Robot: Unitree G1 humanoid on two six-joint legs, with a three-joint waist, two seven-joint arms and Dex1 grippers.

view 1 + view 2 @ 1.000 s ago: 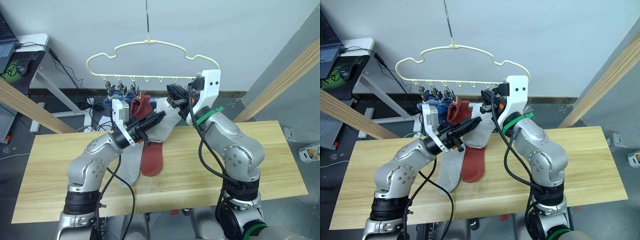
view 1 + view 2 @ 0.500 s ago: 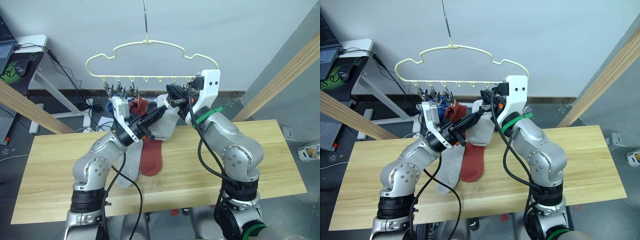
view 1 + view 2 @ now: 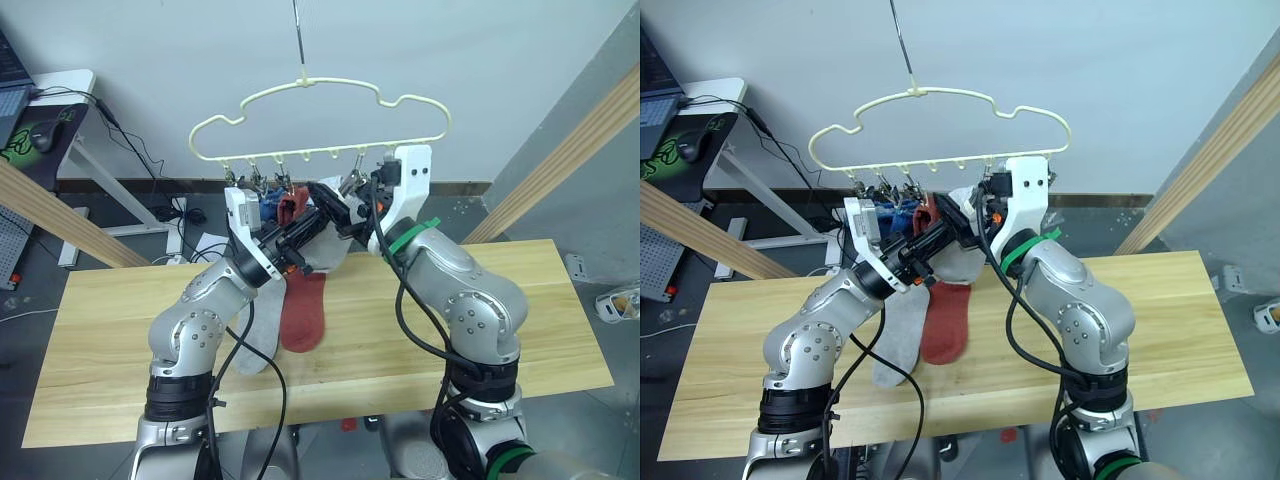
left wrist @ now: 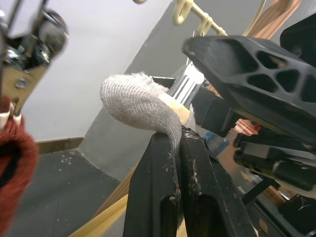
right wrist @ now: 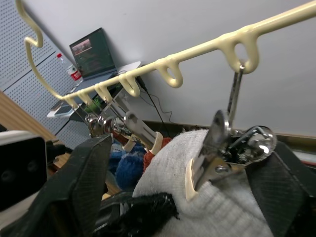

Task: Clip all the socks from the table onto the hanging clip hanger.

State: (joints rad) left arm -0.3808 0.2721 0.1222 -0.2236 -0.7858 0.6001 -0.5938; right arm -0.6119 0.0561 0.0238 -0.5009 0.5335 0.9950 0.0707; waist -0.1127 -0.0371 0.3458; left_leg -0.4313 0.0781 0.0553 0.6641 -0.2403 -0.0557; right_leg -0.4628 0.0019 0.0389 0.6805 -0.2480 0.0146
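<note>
The big wooden table (image 3: 120, 330) sits under the yellow clip hanger (image 3: 320, 125). A grey sock (image 3: 255, 335) and a red sock (image 3: 303, 315) lie on the table. The left gripper (image 4: 180, 148) pinches another grey sock (image 4: 136, 101) tight by a silver clip (image 5: 210, 155). The right gripper (image 5: 197, 197) has its 2 fingers wide apart around that clip.

Arms: silver-grey rounded metallic segments, black joint rings, black external cables. Right arm carries green tape bands. White wrist housings. Left gripper (image 3: 313, 226), right gripper (image 3: 330, 197): black fingers.
</note>
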